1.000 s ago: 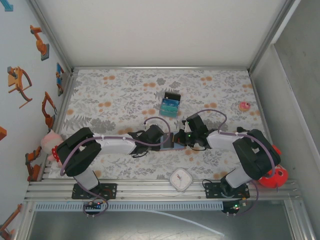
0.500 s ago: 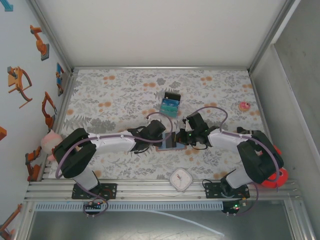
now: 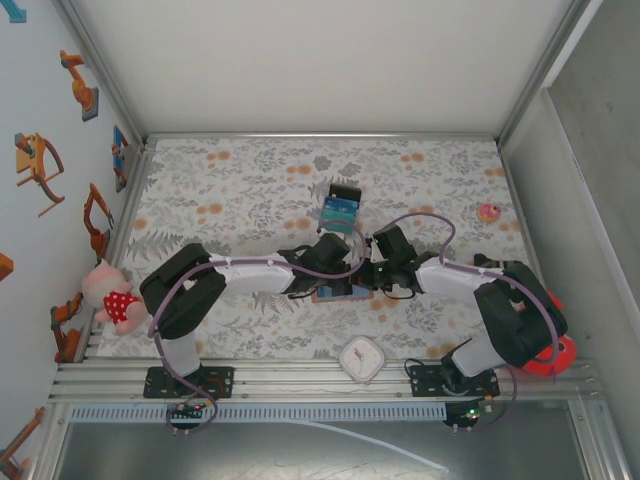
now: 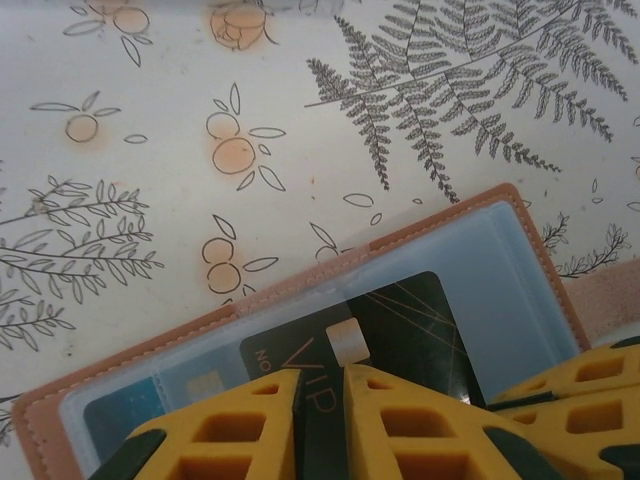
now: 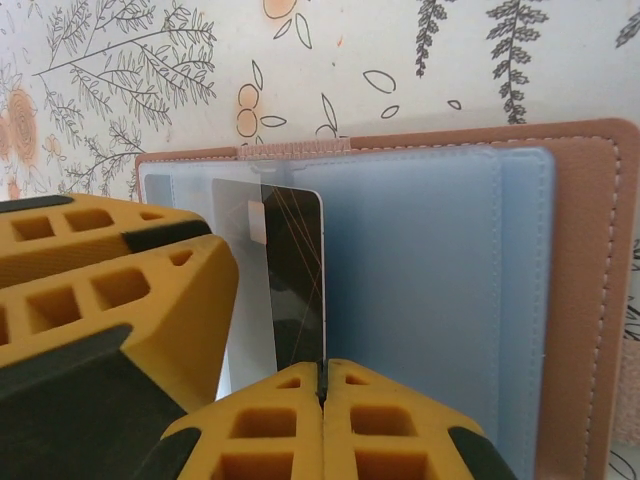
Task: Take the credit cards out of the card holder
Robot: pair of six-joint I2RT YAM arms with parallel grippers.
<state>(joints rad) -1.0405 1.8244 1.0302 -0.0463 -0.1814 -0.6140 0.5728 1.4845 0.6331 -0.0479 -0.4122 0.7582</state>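
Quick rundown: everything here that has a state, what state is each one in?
card holder: open, inside facing up on the table.
black card: pinched by the right gripper, lying over the holder's inside.
teal card: tucked under a clear pocket.
left gripper: slightly open, closing over the black card.
right gripper: shut on the black card's edge.
loose cards: out, overlapping on the table.
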